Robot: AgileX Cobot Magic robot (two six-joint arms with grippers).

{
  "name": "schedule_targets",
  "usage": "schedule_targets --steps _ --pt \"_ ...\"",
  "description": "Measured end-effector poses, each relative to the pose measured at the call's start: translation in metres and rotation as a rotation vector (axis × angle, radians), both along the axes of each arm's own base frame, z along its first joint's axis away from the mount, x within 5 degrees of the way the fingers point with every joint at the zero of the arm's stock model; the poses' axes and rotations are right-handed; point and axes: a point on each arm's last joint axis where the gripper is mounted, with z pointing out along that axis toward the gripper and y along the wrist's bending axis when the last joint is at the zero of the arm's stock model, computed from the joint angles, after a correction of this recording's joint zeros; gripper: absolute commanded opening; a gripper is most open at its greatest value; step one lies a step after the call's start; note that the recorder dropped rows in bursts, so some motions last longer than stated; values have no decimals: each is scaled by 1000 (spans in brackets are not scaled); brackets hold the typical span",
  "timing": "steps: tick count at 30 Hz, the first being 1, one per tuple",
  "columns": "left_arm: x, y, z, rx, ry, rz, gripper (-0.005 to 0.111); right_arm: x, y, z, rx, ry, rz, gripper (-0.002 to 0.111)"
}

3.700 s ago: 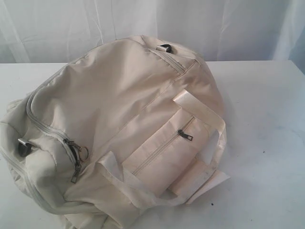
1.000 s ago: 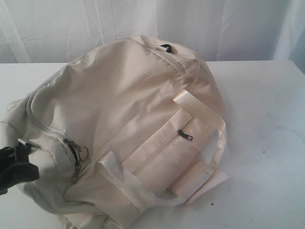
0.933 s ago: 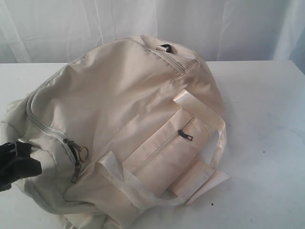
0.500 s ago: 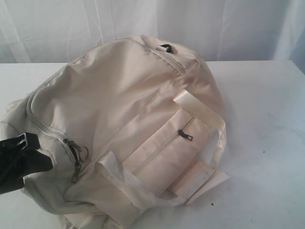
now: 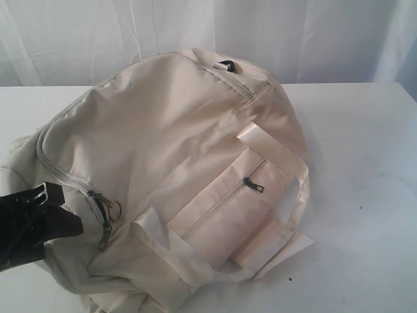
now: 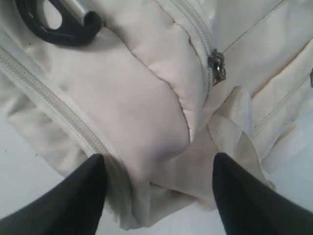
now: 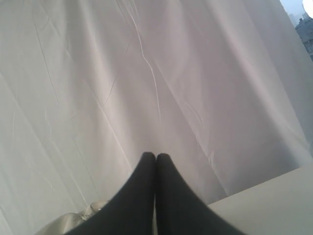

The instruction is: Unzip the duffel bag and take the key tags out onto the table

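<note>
- Approach is what has changed: my black two-fingered left pincer was not over the desk some seconds ago. It then came in over the left edge, and now it stands against the left end of the large cream soft-fabric duffel bag.
- This pincer is partly open and holds nothing. In its wrist view a bulge of bag fabric lies between the two fingers, but I cannot tell if they touch it.
- The bag lies across the left and middle part of the wide flat white table, reaching nearly from the far edge to the near edge. It has not moved, and its main zipper looks closed.
- The small dark metal zipper pulls, with a ring, sit just beside the pincer. I judge the next step is to close on one pull, which is thin and may slip.
- My right pincer has its fingers pressed together, empty, facing the white curtain.
- The coloured plastic key tags are not visible; I suppose they are inside the bag.
</note>
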Motion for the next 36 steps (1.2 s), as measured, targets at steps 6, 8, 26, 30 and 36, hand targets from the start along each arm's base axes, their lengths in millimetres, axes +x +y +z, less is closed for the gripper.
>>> schedule_targets --steps 6,8,26,30,36 --pt "7 -2 -8 20 20 4 61 0 0 0 0 0 0 0" --pt "11 -3 -11 27 23 9 55 0 0 0 0 0 0 0" --pt "30 -5 -35 141 38 -6 0 0 0 0 -5 1 -3 0" --pt "29 -3 -37 223 17 -70 0 0 0 0 -5 3 -3 0" --pt "27 1 -39 322 2 -155 0 1 1 -4 -33 42 4 0"
